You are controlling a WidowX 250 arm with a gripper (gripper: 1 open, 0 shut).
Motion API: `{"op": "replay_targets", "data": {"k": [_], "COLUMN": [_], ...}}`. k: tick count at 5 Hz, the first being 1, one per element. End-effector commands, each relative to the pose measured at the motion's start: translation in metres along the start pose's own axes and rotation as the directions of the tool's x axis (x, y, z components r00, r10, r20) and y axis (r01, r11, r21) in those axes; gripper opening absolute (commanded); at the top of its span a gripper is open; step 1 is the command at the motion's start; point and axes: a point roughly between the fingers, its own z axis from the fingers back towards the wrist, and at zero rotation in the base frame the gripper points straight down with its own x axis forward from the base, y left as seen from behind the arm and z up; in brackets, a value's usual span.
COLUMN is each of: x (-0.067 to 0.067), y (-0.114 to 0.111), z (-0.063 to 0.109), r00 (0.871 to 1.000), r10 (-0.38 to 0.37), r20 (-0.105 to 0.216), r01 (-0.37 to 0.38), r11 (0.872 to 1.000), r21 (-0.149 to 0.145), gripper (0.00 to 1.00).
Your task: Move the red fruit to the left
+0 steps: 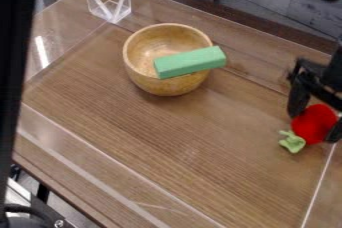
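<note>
Gripper (315,94) spread wide over red fruit (314,124) near worktop's (160,152) right edge, green block (190,62) resting on wooden bowl (150,84).

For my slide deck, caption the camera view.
Open claw at the red fruit on the table's right side, with a green block on the wooden bowl.
</note>
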Motion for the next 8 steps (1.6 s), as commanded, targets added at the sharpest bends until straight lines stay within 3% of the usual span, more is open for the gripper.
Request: {"op": "replay_targets", "data": {"k": [1, 3, 5, 7, 8], "x": [0.009, 0.017, 0.036, 0.028, 0.026], "y": [-0.007, -0.008, -0.001, -0.005, -0.005], "z": [0.008, -0.003, -0.007, -0.013, -0.013], "r00": [0.999, 0.998, 0.999, 0.999, 1.0], "r10": [-0.012, -0.043, -0.005, 0.044, 0.017], "r20": [0.051, 0.051, 0.047, 0.029, 0.022], "r01": [0.011, 0.041, 0.005, -0.044, -0.017], "r11": [1.0, 0.999, 1.0, 0.999, 1.0], "r21": [0.019, 0.033, 0.018, 0.001, 0.0], "gripper": [1.0, 1.0, 1.0, 1.0, 1.0]}}
